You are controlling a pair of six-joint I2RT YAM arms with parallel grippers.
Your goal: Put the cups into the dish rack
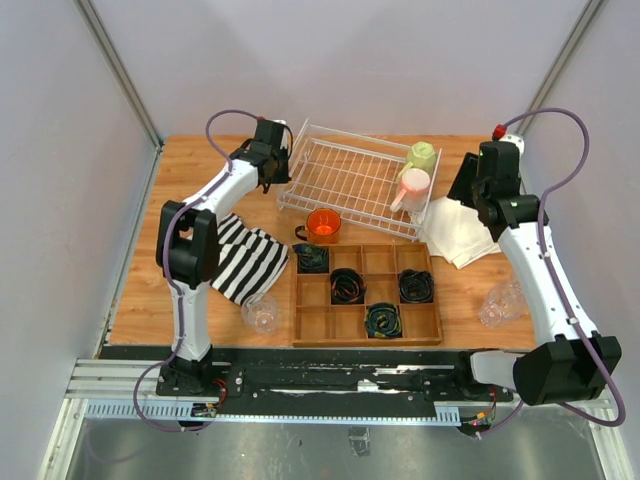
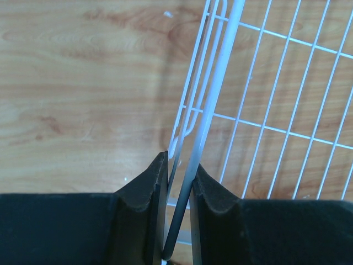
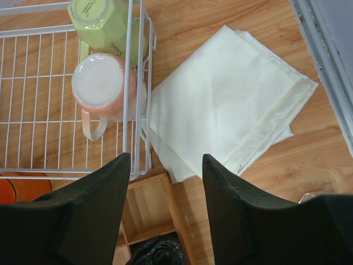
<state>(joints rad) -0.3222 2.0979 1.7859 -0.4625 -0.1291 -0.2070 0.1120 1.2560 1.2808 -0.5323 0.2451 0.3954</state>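
The white wire dish rack [image 1: 340, 185] stands at the back of the table. My left gripper [image 1: 285, 170] is at its left rim, and in the left wrist view that gripper [image 2: 179, 171] is shut on the rack's top rim wire [image 2: 212, 110]. A pale green mug [image 1: 421, 156] and a white-pink mug [image 1: 412, 188] lie in the rack's right end. An orange mug [image 1: 323, 224] stands on the table in front of the rack. Clear tumblers sit at the front left [image 1: 260, 313] and front right [image 1: 500, 303]. My right gripper [image 3: 165, 160] hangs open above the rack's right corner, holding nothing.
A wooden compartment tray [image 1: 330, 318] with black cables lies in front of the rack. A striped cloth [image 1: 245, 258] lies at the left. A folded white cloth [image 3: 231, 105] lies right of the rack, under my right arm.
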